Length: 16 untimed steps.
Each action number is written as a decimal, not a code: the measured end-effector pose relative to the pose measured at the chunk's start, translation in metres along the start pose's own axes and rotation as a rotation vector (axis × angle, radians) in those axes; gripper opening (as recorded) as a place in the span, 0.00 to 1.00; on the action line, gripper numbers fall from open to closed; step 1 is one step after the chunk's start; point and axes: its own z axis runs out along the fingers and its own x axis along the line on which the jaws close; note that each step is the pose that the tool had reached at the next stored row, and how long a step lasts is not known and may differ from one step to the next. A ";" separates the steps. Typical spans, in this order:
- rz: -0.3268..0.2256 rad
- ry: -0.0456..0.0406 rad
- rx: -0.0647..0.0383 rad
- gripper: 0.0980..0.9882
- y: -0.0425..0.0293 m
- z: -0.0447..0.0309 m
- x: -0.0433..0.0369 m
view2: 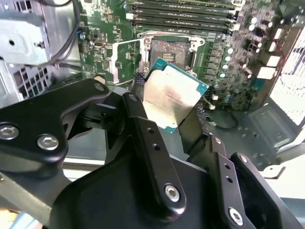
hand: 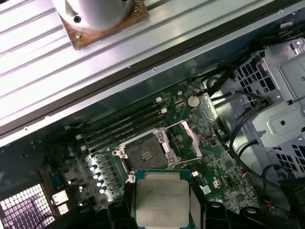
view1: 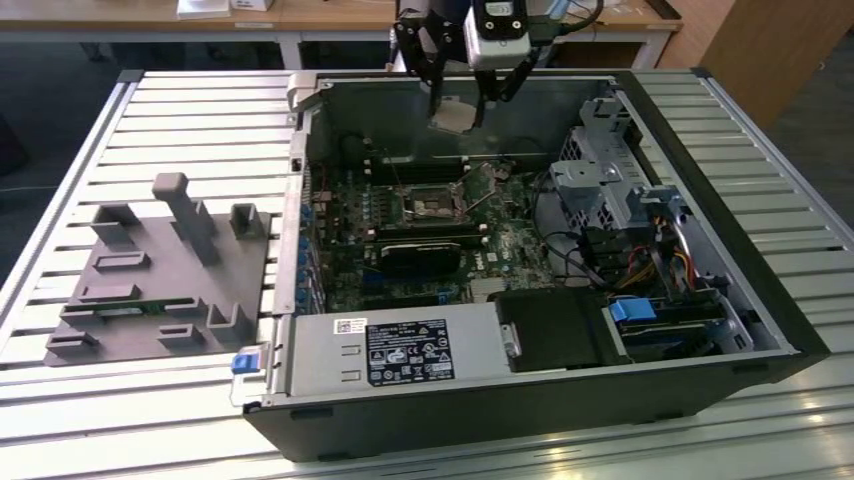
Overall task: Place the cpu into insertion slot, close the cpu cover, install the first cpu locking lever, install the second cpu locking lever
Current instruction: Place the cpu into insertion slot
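Gripper (view1: 467, 100) pinching cpu (view2: 174, 95) by edges, held well above open insertion slot (hand: 143, 150); cpu cover (hand: 189, 138) flipped aside. Risk: tilt or offset at seating likely bends socket pins; weak pinch drops cpu.

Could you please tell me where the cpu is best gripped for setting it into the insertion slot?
By two opposite edges, from above, as the hand grips it now. The cpu is a thin flat square, so pinching its sides probably leaves the underside free to meet the insertion slot, which lies open and face-up with the cpu cover swung aside.
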 end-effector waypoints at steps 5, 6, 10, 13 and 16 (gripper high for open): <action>0.064 -0.0057 -0.001 0.49 -0.0001 0.0006 0.0000; 0.075 -0.0068 -0.001 0.49 -0.0001 0.0007 0.0000; 0.119 -0.0107 -0.002 0.49 -0.0001 0.0012 0.0000; 0.149 -0.0134 -0.003 0.49 -0.0001 0.0016 0.0000; 0.181 -0.0162 -0.004 0.49 -0.0002 0.0020 0.0000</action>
